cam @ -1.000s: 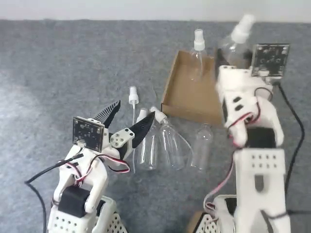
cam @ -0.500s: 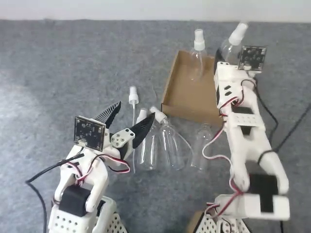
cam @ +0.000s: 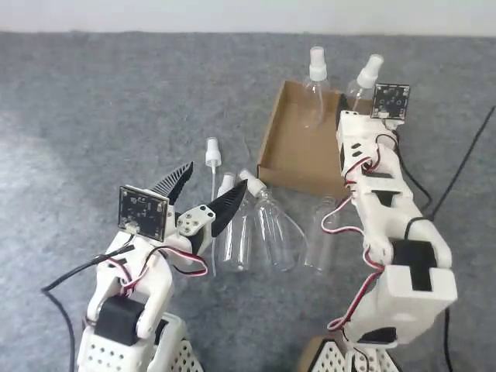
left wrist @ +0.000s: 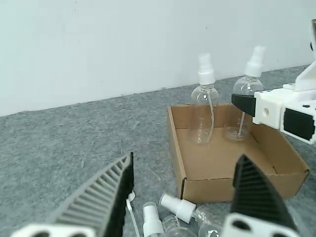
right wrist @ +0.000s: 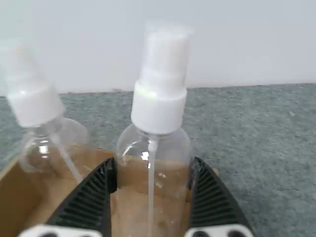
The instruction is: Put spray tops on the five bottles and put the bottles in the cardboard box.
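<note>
Right wrist view: the right pincer (right wrist: 152, 174) is clenched on a capped bottle (right wrist: 153, 143) inside the cardboard box (cam: 288, 167), at its far right corner. Another capped bottle (cam: 314, 93) stands just beside it at the box's far edge. The left pincer (cam: 218, 175) hangs released above three lying bottles (cam: 275, 229) on the bench (cam: 93, 101), near the box's front edge. A loose spray top (cam: 211, 151) lies beside them.
</note>
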Controlling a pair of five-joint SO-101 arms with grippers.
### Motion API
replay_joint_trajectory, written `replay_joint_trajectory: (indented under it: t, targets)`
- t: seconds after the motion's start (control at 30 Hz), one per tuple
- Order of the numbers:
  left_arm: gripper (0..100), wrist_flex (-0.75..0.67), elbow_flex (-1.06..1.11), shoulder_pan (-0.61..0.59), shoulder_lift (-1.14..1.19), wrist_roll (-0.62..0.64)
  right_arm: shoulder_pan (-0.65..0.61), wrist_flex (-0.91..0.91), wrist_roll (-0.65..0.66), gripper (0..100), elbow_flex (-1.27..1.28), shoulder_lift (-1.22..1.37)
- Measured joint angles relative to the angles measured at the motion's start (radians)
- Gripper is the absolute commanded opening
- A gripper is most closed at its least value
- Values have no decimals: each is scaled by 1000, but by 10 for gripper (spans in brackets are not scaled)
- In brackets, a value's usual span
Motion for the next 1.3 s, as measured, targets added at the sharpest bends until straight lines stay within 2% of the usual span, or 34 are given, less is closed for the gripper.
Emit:
replay_joint_trajectory:
  t: [0.67,0.93,1.3]
  targets:
    - [301,0,0,0,0,0,14,0,0,8,-32,66]
    - [301,0,0,0,0,0,12,0,0,195,-32,66]
    - [301,0,8,0,-5,0,11,0,0,206,-34,66]
